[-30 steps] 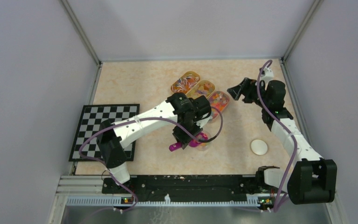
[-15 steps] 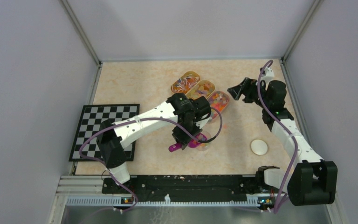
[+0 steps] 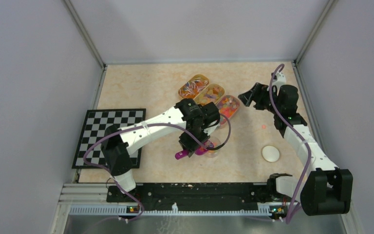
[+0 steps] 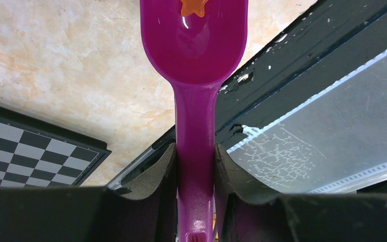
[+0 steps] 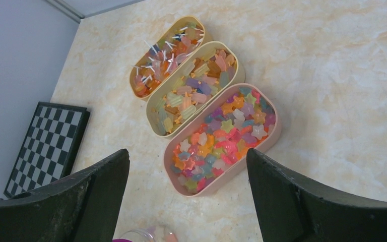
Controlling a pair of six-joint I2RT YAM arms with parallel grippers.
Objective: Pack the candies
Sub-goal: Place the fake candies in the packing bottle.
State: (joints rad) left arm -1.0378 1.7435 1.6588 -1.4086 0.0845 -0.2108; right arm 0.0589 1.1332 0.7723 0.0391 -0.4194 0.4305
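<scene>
Checkerboard (image 3: 102, 122) left, white disc (image 3: 270, 153) right, purple scoop (image 3: 180, 155) between.

Robot lab test cell: plain grey walls (image 3: 29, 87) box in a beige tabletop (image 3: 146, 87), metal corner posts (image 3: 84, 35), two arms (image 3: 148, 126) bolted to a black rail (image 3: 199, 191), checkerboard (image 3: 95, 131) lying flat.

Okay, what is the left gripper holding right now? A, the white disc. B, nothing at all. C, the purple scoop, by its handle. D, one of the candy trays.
C: the left gripper is shut on the handle of the purple scoop, and an orange star candy lies in the scoop's bowl.
</scene>
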